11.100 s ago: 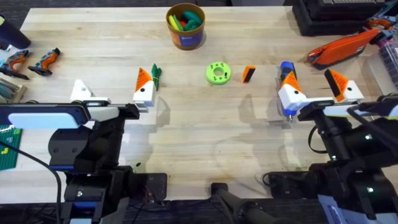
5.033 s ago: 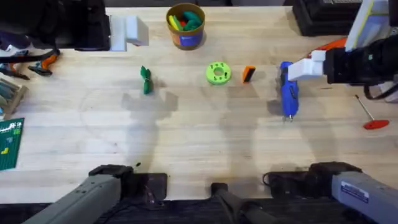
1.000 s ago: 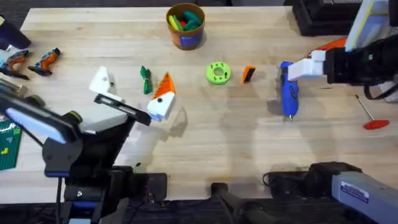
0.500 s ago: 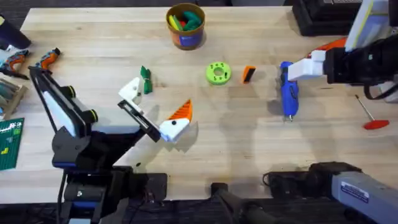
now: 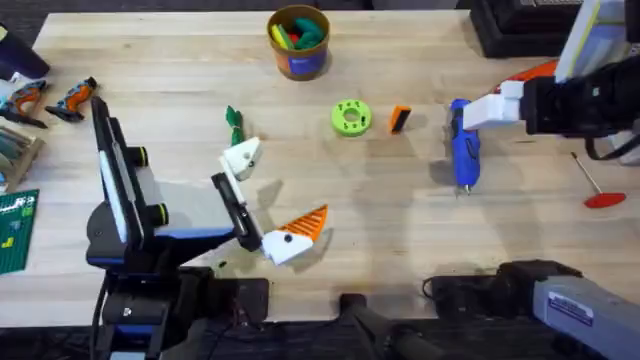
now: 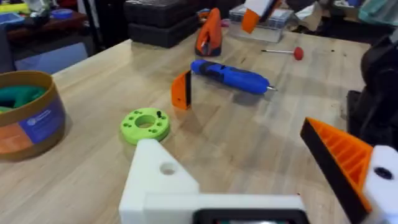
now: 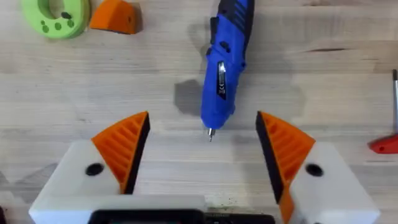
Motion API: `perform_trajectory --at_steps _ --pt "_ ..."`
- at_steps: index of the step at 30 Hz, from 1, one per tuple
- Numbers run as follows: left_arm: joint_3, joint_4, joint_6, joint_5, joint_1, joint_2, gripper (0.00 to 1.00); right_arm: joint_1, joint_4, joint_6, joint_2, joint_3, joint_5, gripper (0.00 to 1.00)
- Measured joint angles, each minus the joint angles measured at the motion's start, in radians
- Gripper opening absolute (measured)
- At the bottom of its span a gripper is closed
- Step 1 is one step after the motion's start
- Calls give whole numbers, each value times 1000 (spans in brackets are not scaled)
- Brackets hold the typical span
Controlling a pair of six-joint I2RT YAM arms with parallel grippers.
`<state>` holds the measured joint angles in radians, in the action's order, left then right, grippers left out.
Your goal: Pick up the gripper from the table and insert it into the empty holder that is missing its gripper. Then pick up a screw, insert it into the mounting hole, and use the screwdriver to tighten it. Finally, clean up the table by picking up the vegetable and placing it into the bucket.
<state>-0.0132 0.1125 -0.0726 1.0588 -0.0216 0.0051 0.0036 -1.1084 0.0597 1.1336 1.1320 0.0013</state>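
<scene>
The small orange gripper point(image 5: 400, 119) point(image 6: 182, 90) point(image 7: 115, 17) stands on the table beside a lime green disc point(image 5: 350, 117) point(image 6: 145, 124). My left gripper point(image 5: 268, 197) point(image 6: 230, 140) is open near the table's front. One of its fingers is the bare white holder point(image 5: 242, 157) point(image 6: 158, 180); the other carries an orange tip. The blue screwdriver point(image 5: 462, 150) point(image 6: 231, 76) point(image 7: 224, 68) lies right of the orange piece. My right gripper point(image 7: 202, 149) hovers open above the screwdriver's bit end. The dark green vegetable point(image 5: 234, 122) lies just behind the holder. The bucket point(image 5: 298, 42) point(image 6: 25, 115) stands at the back.
A thin red-handled tool point(image 5: 592, 185) point(image 7: 388, 140) lies at the right. An orange tool point(image 5: 545, 80) and black cases point(image 5: 530, 25) sit at the back right. Small hand tools point(image 5: 45, 97) and a green board point(image 5: 15, 230) lie along the left edge.
My left arm has swung its open gripper rightward and toward the table's front, turning so the orange-tipped finger points right. The right arm has not moved.
</scene>
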Motion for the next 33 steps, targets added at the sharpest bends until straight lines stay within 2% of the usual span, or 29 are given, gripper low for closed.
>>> perform_trajectory --at_steps 7,23,33 --pt "0 4 0 41 0 0 985 0 0 0 0 0 0 990" --pt "0 5 2 45 0 0 985 0 0 0 0 0 0 990" --pt "0 6 2 48 37 0 986 0 0 0 0 0 0 990"
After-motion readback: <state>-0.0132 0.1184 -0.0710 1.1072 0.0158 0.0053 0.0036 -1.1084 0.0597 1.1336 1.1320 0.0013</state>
